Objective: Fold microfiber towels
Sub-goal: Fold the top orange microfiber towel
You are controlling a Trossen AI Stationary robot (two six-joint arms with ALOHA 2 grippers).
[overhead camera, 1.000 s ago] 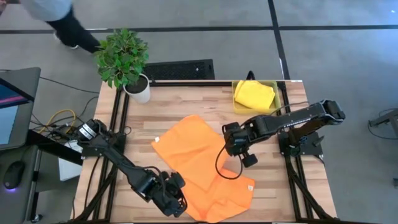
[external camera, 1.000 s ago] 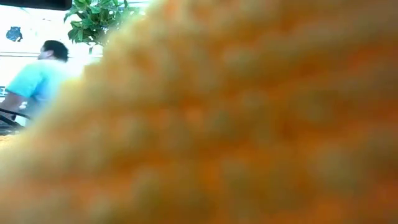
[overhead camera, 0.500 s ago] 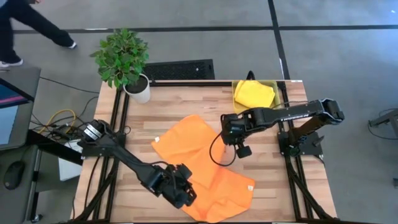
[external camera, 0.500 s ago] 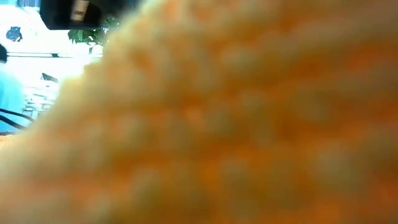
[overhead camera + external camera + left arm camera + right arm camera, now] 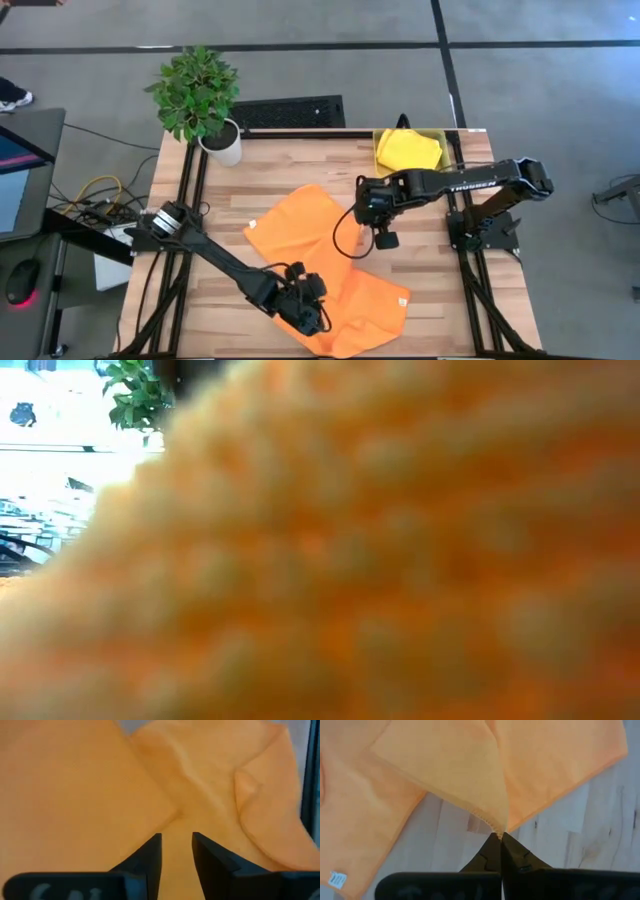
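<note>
Right gripper sits over the far-right edge of the orange towel — fingers pinched tight on a corner of it, the corner lifted off the wood table and the cloth hanging back in a fold. Cloth lies left and near of that gripper; its long axis runs diagonally from far-left to near-right across the table middle.

Left gripper is at the near edge, over the orange cloth — fingers parted a little, a narrow gap, nothing between them, orange fabric directly under and ahead. A crease or overlap seam runs away from the gap.

Key relation, as a judgement: the right arm has the far corner, the left arm is nearer the near edge, so the two are at opposite ends of the diagonal — a fold would bring the held corner toward the near-left side while the left pins or grabs.

Counts: orange cloth — looks like two overlapping pieces, the second toward near-right with a small white tag, but where one ends I cannot tell for sure. Yellow towel — one, bunched in the bin at the far-right corner. Pink — none visible. Plant — one, far-left. Low view is blocked by orange fabric right against the lens.

Nothing folded flat yet.
</note>
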